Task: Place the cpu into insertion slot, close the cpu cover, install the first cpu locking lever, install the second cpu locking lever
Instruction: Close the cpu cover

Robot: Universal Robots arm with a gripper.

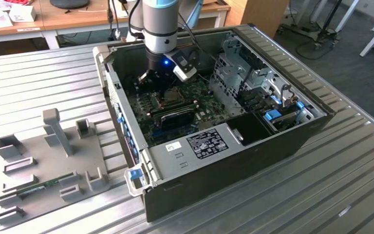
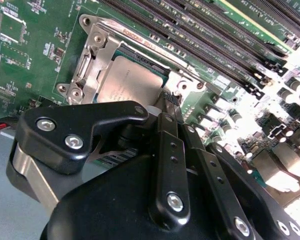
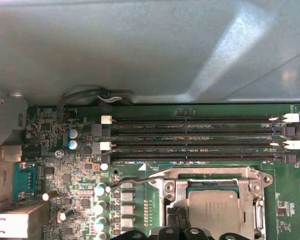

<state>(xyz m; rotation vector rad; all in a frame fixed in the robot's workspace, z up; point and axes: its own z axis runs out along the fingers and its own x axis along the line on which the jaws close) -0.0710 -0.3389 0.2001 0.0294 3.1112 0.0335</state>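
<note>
**A:** Why is your gripper (image 2: 161, 106) sitting at the insertion slot's (image 3: 174, 216) edge?
**B:** Fingers (image 2: 167, 150) together, I am readying for the locking step, I judge: the cpu (image 2: 132, 82) is lying seated under the lowered cpu cover (image 2: 92, 50).
**A:** Differences?
**B:** The first wrist view is showing a wire lever (image 3: 132, 181); the exterior view, the open case (image 1: 239, 175).

The ribbed silvery metal counter (image 1: 50, 78) bears an open black computer case (image 1: 239, 168) at its middle and a flat grey holder plate (image 1: 41, 168) beside it, toward the exterior view's left edge.

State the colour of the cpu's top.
Dull silvery grey; the cpu shows best in the first wrist view.
</note>
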